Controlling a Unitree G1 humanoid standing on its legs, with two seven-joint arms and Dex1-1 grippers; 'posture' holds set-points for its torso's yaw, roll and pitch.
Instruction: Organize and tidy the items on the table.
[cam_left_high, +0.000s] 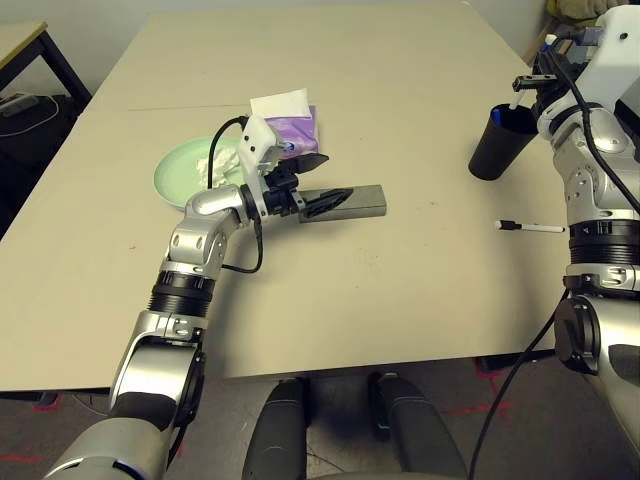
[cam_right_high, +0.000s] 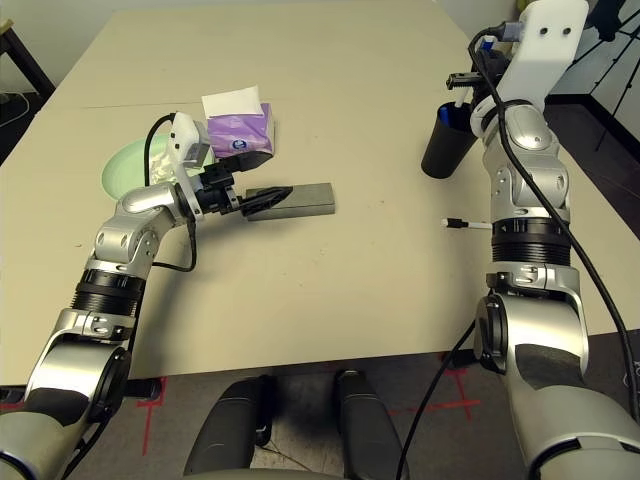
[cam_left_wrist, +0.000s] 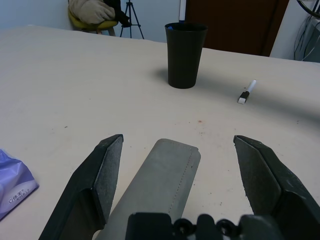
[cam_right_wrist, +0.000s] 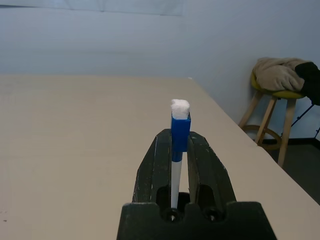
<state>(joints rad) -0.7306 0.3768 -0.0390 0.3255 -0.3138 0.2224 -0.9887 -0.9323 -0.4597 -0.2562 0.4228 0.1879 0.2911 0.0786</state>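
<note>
A pale wall (cam_right_wrist: 100, 35) and a stool heaped with cloth (cam_right_wrist: 282, 94) stand beyond the broad beige table (cam_left_high: 400, 300), where tidying appears well under way but unfinished: the crumpled white tissue (cam_left_high: 225, 160) rests on the light green plate (cam_left_high: 172, 172) beside the purple tissue box (cam_left_high: 298, 135), and a blue item (cam_left_high: 496, 117) sits in the black cup (cam_left_high: 495, 155), while a black-capped marker (cam_left_high: 535, 228) lies loose near the table's right side, probably left to be put away along with the glasses case; at right, the robot's right gripper (cam_right_wrist: 180, 142) is closed on a blue-capped pen (cam_right_wrist: 181, 134), white-barrelled and topped with a fuzzy white tip, its lower end at the cup's mouth, though how far inside cannot be told; at left, the left gripper (cam_left_wrist: 178, 145) stands wide with its fingers to either side of the grey oblong glasses case (cam_left_wrist: 160, 175), which lies flat on the table near the tissue box, a slim, matte piece with rounded corners and a stitched line along one edge, not gripped
</note>
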